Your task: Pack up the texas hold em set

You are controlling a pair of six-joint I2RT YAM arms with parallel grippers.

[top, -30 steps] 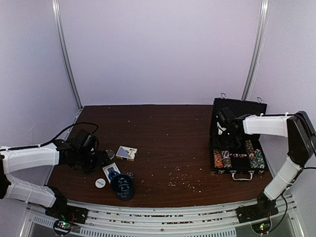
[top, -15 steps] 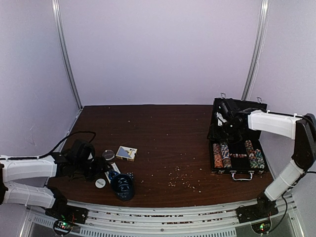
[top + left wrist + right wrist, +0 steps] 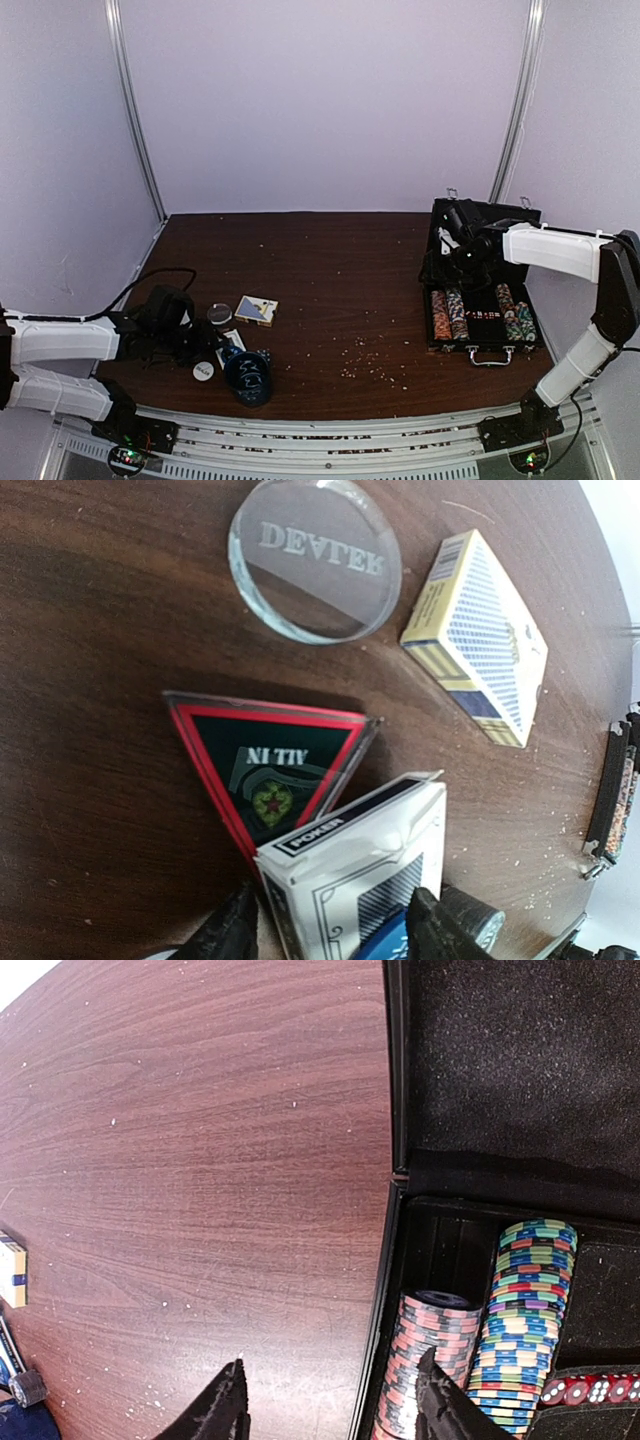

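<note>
at the table's (image 3: 340, 270) eight o'clock the left pincer (image 3: 335, 930) straddles the white card deck (image 3: 350, 870) — clamped or not, i cannot tell — so a corner-only hold could drop it before the case (image 3: 515, 218) at three o'clock, where the right pincer (image 3: 330, 1405) gapes empty.

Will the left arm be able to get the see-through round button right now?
Probably yes: nothing covers the round button, lying flat just past the left gripper. But a white card box sits between its jaws.
</note>
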